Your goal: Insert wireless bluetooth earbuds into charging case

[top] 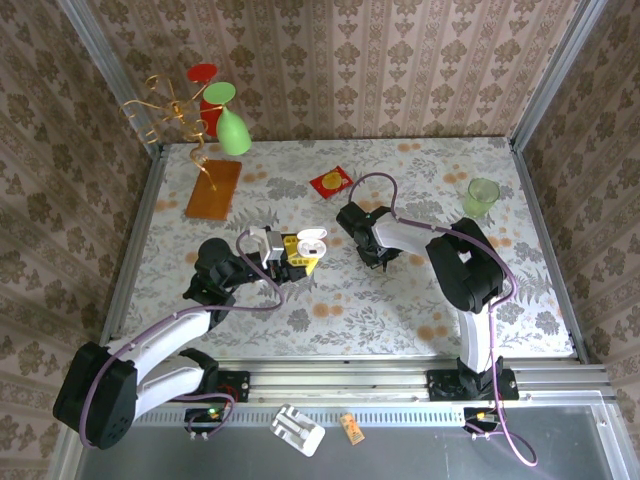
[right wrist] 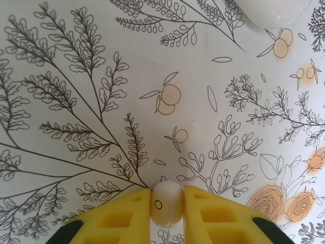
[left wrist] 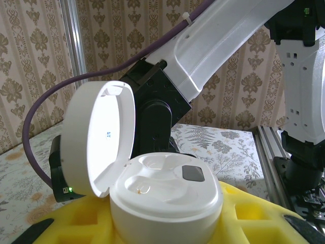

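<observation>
from the overhead view i have the left gripper [top: 293, 258] close to the middle of the table [top: 420, 300], a touch toward 9 o'clock, and it is clamped on the charging case [top: 305, 246], with the yellow pads [left wrist: 254, 213] pressed against the base from either side. on the left wrist view the case [left wrist: 167, 201] stands upright with its lid [left wrist: 99, 145] swung up at 9 o'clock; the top face of the base shows its moulded wells and a small dark square [left wrist: 193, 173] toward 2 o'clock. the right arm's white link crosses behind the case at 12 to 2 o'clock. the right gripper [top: 378, 256] sits just beside the case at its 3 o'clock in the overhead view, pointing down at the cloth. on the right wrist view its jaws are drawn in narrow on one earbud [right wrist: 166, 201], a small white rounded piece pinched between the two yellow fingers [right wrist: 119, 216] at 6 o'clock, both fingers touching it, low over the flowered cloth [right wrist: 101, 101]. i cannot tell whether the earbud touches the cloth. a white rounded thing [right wrist: 274, 11] pokes in at 1 o'clock of that view, well apart from the earbud. elsewhere on the table, a green cup [top: 482, 197] stands at 2 o'clock, a red packet [top: 331, 181] lies at 12 o'clock, and an orange board [top: 213, 188] lies at 10 o'clock.
</observation>
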{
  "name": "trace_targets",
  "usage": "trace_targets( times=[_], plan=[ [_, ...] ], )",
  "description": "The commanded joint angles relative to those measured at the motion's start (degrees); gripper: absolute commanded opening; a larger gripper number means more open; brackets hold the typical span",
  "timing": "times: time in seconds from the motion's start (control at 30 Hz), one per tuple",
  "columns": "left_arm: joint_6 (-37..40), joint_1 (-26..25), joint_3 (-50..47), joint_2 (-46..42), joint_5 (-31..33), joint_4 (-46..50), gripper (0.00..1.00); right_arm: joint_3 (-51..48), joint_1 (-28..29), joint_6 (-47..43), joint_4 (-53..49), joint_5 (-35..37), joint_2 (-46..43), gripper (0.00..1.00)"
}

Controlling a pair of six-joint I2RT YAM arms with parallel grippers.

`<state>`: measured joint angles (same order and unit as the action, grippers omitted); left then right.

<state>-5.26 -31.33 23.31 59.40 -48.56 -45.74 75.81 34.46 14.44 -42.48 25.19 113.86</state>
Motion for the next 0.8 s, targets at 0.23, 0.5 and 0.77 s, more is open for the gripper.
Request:
trace_targets(
  times=[0.23,0.5,0.77],
  plan=[
    [1.21,0.48,0.07,0.14,0.01,-1.35,0.27,-4.11,-4.68,5.62,4.11,-16.37,-13.30,0.20],
    [0.73,0.31,0.18,1.24,0.04,-2.50,0.27,-11.46,-13.29,14.57,14.84,-44.40,-21.60,0.20],
    [0.49,0.31,0.50,3.25,-0.14,-4.19,0.27,-16.36,-15.96,19.25,24.55,-59.77,-26.47,0.21]
  ],
)
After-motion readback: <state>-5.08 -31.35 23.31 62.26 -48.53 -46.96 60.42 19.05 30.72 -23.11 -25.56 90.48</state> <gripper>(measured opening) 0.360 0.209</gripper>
